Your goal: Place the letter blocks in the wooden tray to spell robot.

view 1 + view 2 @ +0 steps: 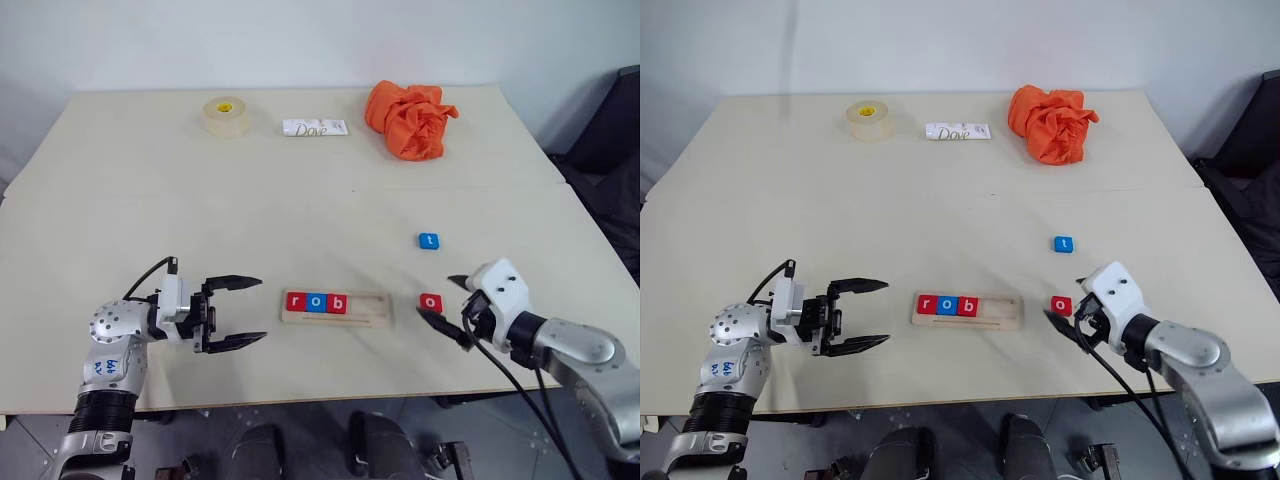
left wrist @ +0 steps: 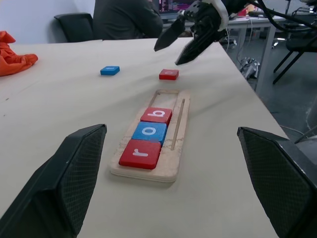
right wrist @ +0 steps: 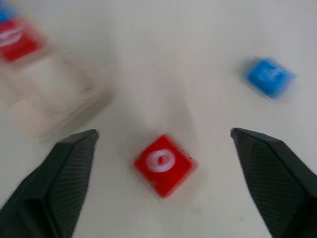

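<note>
On the head views: wooden tray (image 1: 336, 307) near my table edge, slot holding red r (image 1: 295, 301), blue o (image 1: 316, 302), red b (image 1: 338, 303); two places at its right end bare. Red o block (image 1: 430, 301) lies on the table just right of the tray; blue t block (image 1: 428, 241) farther back. My right gripper (image 1: 445, 300) stands by the red o, fingers spread, empty. My left gripper (image 1: 238, 312) waits left of the tray, also spread, empty. Far side: white packet (image 1: 315, 128) reading "Dove", tape roll (image 1: 226, 116), orange cloth (image 1: 409, 119).

Left wrist view: r, o, b legible in the tray.

Right wrist view: red o between my open fingers, untouched. I judge the fourth letter is not yet in hand; next I close on it and seat it beside b.
</note>
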Tool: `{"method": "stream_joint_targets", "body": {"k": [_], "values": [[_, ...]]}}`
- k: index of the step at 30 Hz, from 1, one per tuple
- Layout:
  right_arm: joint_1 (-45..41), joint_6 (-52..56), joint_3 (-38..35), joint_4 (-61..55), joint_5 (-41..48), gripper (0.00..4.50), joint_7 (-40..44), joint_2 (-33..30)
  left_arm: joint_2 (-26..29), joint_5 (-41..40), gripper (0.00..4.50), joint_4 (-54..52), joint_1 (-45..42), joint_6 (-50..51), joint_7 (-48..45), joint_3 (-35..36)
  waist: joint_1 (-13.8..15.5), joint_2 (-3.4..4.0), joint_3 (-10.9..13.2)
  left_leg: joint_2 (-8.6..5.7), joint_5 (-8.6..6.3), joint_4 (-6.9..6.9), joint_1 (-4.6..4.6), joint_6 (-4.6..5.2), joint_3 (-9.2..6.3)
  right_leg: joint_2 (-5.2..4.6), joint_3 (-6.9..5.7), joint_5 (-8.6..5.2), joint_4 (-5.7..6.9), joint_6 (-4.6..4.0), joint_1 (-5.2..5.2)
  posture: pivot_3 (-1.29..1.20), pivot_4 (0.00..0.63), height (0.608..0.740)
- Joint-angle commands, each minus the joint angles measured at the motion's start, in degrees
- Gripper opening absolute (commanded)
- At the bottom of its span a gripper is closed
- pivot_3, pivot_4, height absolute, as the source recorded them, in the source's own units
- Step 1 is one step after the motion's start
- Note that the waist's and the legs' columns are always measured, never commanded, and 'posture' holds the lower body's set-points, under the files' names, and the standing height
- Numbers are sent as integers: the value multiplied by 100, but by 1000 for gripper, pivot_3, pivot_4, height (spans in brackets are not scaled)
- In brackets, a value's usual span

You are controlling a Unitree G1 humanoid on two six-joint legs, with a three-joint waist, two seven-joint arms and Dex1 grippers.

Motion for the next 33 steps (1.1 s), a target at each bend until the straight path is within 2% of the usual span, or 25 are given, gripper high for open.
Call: {"method": "stream_joint_targets", "body": {"k": [1, 5, 10, 13, 20, 23, 27, 30, 33], "values": [[-514, -538, 306, 705, -181, 4455, 923, -444, -22, -49, 4500, 38, -100, -104, -5, -6, -1, -3, 1, 0, 0, 2, 0, 0, 0, 0, 0, 0, 0, 0, 1, 0, 150, 740], [-1205, -961, 947, 1633, -587, 4455, 1665, -727, -83, -29, 4500, 57, -115, -173, 22, -32, 1, -3, 1, 1, 1, 2, 1, -1, 1, 1, -1, 0, 2, 1, -1, 0, 150, 740], [-1844, -1488, 1489, 2506, -988, 4455, 2229, -642, -118, -25, 4500, -1, 1, -297, 135, 24, 1, -3, 1, 0, 1, 7, 0, -1, 8, -1, 0, 2, 2, 3, -1, 0, 150, 740], [-1956, -1655, 1559, 2681, -1098, 3865, 2353, -594, -117, -46, 4500, -119, 148, -323, 206, 35, 1, -3, 1, 0, 1, 7, 1, -2, 7, -2, 0, 2, 2, 3, 0, 0, 150, 740], [-2118, -1728, 1472, 2670, -1237, 1486, 2291, -561, -129, -66, 4500, -319, 368, -345, 381, 44, 2, -3, 1, 1, 2, 18, 4, -3, 6, -4, 0, 6, 7, 5, 3, 0, 150, 740], [-2182, -1491, 1421, 2438, -1238, 1447, 2290, -656, -136, -66, 4500, -360, 406, -355, 426, 31, 3, -3, 1, 1, 2, 18, 3, -3, 6, -5, 0, 7, 8, 4, 2, 0, 150, 740], [-2544, -434, 1366, 1692, -841, 1447, 2435, -693, -163, -57, 4500, -387, 439, -369, 469, 6, -5, -1, 2, 1, 3, 16, 1, -4, 6, -5, 0, 7, 8, 3, -2, 0, 150, 740], [-2939, 535, 1749, 1221, -833, 1447, 2516, -695, -187, -40, 4500, -360, 427, -387, 489, -8, -10, 0, 2, 3, 2, 15, 1, -4, 6, -3, 2, 6, 10, 2, -5, 0, 150, 740], [-3241, 938, 1978, 1030, -808, 1447, 2465, -479, -210, -34, 4500, -359, 411, -386, 505, -11, 1, -1, 2, 4, 1, 15, 0, -5, 2, -4, -1, 4, 10, -2, -5, 0, 150, 740]]}}
